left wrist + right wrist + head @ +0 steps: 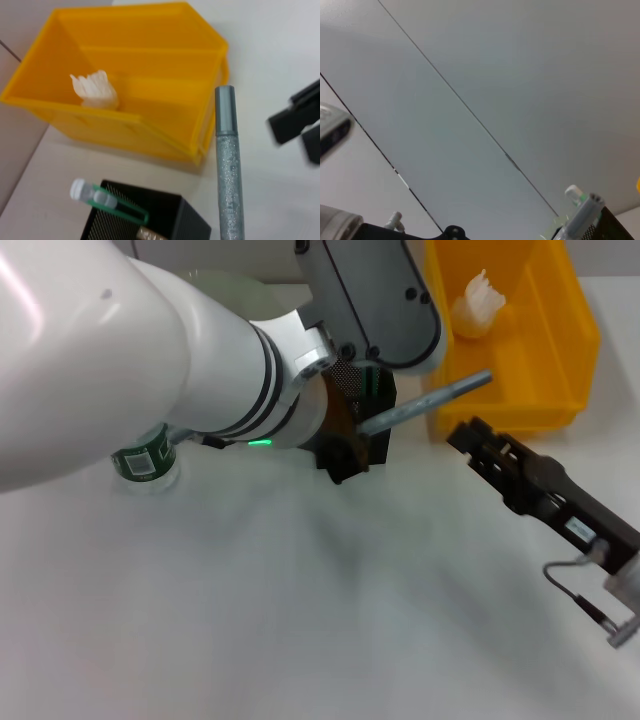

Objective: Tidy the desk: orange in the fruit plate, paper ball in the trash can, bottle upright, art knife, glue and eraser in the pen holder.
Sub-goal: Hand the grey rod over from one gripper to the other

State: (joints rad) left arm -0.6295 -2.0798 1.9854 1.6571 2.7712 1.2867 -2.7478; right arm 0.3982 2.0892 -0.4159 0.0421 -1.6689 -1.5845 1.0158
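Observation:
My left gripper (352, 432) hangs over the black mesh pen holder (150, 222), shut on a silver glittery pen-shaped stick (228, 175), seemingly the art knife, which juts out tilted (428, 400). A green-and-white capped tube (106, 200), probably the glue, stands in the holder. The white paper ball (478, 304) lies in the yellow trash can (575, 340). The clear bottle (146, 461) with a green label shows under my left arm. My right gripper (468, 436) hovers open and holding nothing, to the right of the holder. The orange and eraser are out of view.
My white left arm (120, 370) covers the upper left of the desk. A pale green rim (235, 285) peeks out behind it. The white desk surface (300, 610) spreads across the foreground. The right wrist view shows mostly wall.

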